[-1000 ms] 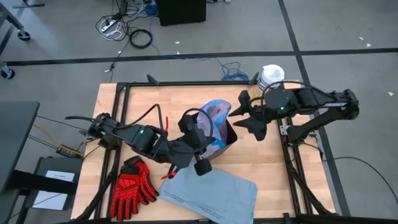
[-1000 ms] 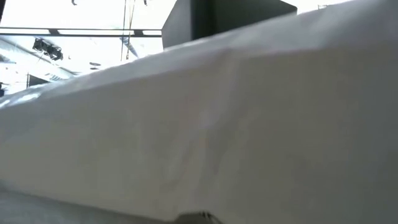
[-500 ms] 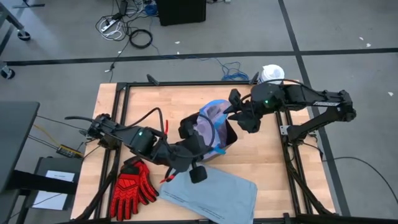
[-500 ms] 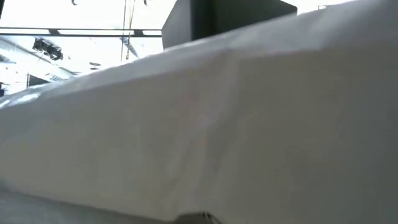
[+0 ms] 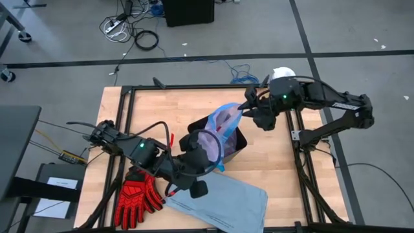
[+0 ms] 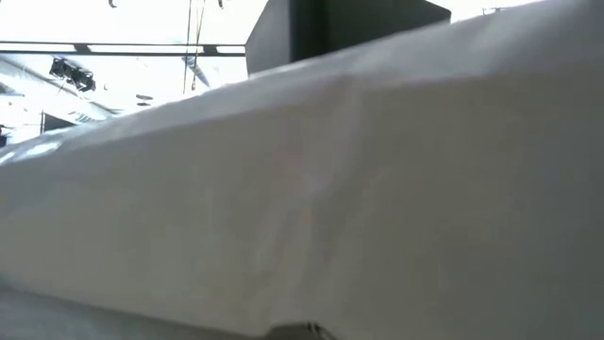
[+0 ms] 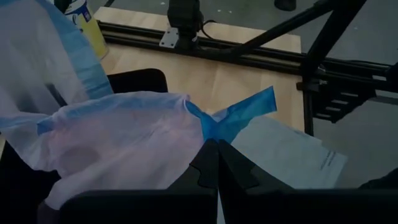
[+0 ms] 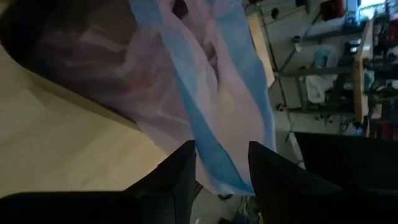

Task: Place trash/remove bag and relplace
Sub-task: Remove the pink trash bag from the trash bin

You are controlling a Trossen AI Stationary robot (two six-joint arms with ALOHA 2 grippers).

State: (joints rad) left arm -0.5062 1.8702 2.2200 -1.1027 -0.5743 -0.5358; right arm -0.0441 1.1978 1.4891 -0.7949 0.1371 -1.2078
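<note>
The black bin [image 5: 234, 138] in the middle of the table [image 5: 278, 165] serves as the landmark.

Nearest the table's front edge, in front of the bin, lies the flat grey-blue replacement liner [image 5: 220, 202], and to its left the red gloves [image 5: 137, 195]. In the low view a pale sheet fills almost the whole picture, so nothing of the bin shows there.

Just in front and to the left of the bin is the left gripper [image 5: 213, 153]. The left wrist view shows its two dark fingers [image 7: 205, 171] pressed together with no gap, pinching the bag [image 5: 217, 133] right where a blue drawstring tie [image 7: 239, 113] knots at its rim. The pink-lavender plastic spreads away from that pinch and drapes over the bin's dark edge.

The bag itself sits in the bin with its mouth drawn up and stretched across between the two grippers, the film taut above the bin's opening.

At the bin's far right corner is the right gripper [image 5: 248, 109], meeting the raised tip of the bag. In the right wrist view its fingers [image 8: 180, 180] stand somewhat apart, with a blue band of the bag [image 8: 205, 118] running down into the gap between them; whether they actually press on it I cannot tell.

Beyond the bin, at the table's far right edge behind the right arm, stands a tub with a white lid [image 5: 281, 74].
</note>
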